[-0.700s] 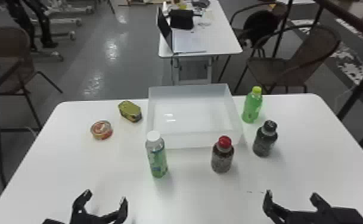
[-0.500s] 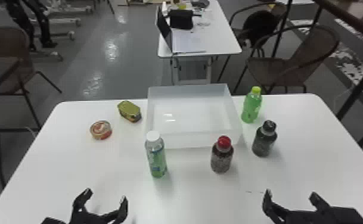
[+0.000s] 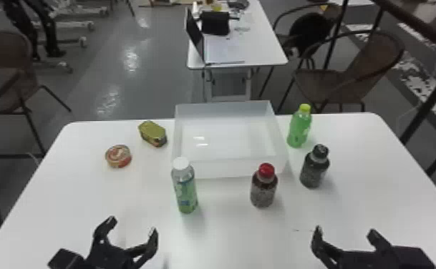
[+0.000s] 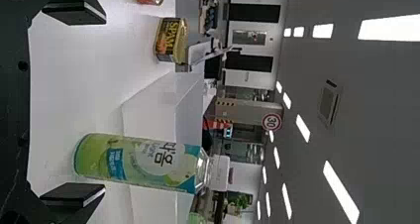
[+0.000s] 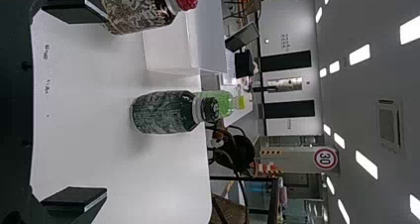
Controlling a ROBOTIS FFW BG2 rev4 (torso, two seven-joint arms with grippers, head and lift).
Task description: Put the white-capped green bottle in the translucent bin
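Note:
In the head view the white-capped green bottle stands upright on the table, just in front of the near left corner of the translucent bin. My left gripper is open, nearer the front edge and left of that bottle. My right gripper stands open at the front right, apart from every bottle. In the left wrist view the white-capped green bottle lies beyond the open left gripper, closer to one finger, with the bin behind it. The right wrist view has the open right gripper with nothing between its fingertips.
A red-capped dark bottle stands before the bin's near right part. Right of the bin are a black-capped bottle and a yellow-capped green bottle. A round can and a yellow-green tin sit left of the bin.

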